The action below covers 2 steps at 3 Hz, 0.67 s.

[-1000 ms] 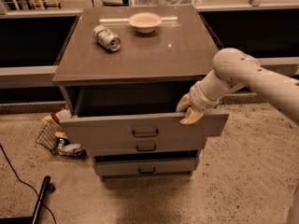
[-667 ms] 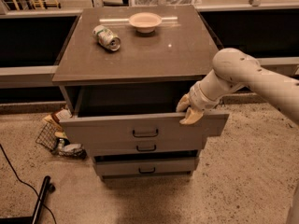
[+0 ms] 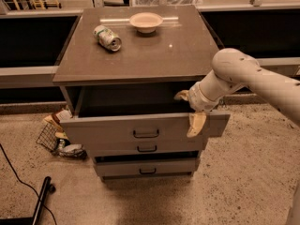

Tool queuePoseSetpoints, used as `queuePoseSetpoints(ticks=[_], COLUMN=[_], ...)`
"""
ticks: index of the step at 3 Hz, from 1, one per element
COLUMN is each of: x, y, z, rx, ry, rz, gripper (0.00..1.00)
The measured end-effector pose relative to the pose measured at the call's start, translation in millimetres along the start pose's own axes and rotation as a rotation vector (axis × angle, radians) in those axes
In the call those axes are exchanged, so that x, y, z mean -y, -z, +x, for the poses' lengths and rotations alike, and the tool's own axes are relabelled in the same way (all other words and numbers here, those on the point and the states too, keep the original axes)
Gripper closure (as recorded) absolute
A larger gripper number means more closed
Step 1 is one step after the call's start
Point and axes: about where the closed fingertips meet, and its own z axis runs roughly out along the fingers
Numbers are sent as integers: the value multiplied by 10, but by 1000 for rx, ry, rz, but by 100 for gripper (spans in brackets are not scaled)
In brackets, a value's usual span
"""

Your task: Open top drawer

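The top drawer (image 3: 117, 131) is the widest grey front with a small dark loop handle (image 3: 146, 133). It stands pulled out from the cabinet, and its dark inside shows under the tabletop. My gripper (image 3: 188, 110) is at the right part of the drawer's upper edge. It straddles the front panel: one finger (image 3: 181, 95) reaches inside the drawer and the other finger (image 3: 196, 124) hangs down over the front face. The fingers are spread apart. My white arm (image 3: 243, 76) comes in from the right.
Two narrower grey drawers (image 3: 146, 166) sit below the top one. On the cabinet top (image 3: 154, 50) lie a can on its side (image 3: 107, 37) and a small bowl (image 3: 146, 21). A wire basket with litter (image 3: 56, 136) is on the floor at the left, and a black cable (image 3: 28, 191) is at the lower left.
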Motion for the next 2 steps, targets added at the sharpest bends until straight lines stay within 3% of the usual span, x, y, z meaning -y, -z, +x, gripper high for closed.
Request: queuePoseSetpoints(ticks=[1,2], x=[-89,-367], y=[-72,-162], z=[-31,-55], rx=[2,-22], ry=[-9,-54], rz=[-63,-184], gripper=[0,0])
